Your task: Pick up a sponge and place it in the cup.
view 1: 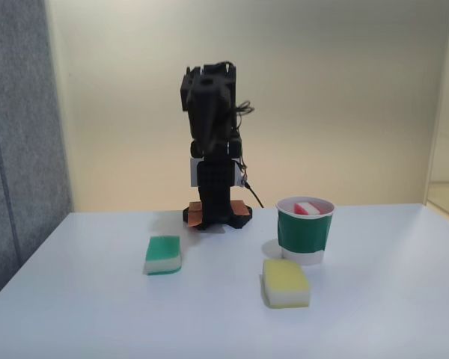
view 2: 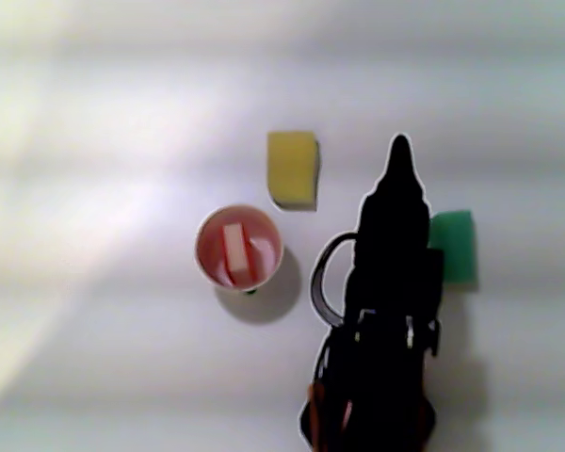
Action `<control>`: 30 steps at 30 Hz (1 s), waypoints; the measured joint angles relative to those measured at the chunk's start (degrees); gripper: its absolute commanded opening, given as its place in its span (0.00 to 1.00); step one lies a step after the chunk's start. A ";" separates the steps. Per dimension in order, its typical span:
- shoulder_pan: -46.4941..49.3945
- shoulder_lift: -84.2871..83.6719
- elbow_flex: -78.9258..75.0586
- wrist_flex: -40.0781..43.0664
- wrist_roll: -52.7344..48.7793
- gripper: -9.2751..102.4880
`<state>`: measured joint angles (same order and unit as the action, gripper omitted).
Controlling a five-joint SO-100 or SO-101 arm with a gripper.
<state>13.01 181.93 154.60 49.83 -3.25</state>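
Observation:
The red-topped sponge [view 1: 308, 208] lies inside the green-banded paper cup [view 1: 303, 233], standing tilted with its red and white layers showing above the rim. From above, the sponge [view 2: 235, 252] rests within the cup [view 2: 201, 249]. My gripper [view 1: 207, 137] is folded up on the arm at the back of the table, well above and to the left of the cup. Its fingers are shut to a point with nothing between them. In the view from above, the gripper [view 2: 399, 146] points between the yellow and green sponges.
A green-topped sponge [view 1: 163, 254] [view 2: 454, 245] lies left of the cup in the fixed view. A yellow-topped sponge [view 1: 285, 283] [view 2: 293, 168] lies just in front of the cup. The arm's base [view 1: 217, 213] stands at the back of the white table [view 1: 97, 314].

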 measured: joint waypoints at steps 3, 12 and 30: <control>-0.53 3.25 3.96 0.00 0.18 0.08; -4.04 4.39 13.62 -2.20 2.46 0.08; -6.33 5.19 22.85 16.70 0.53 0.08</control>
<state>6.68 187.12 177.45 66.53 -2.72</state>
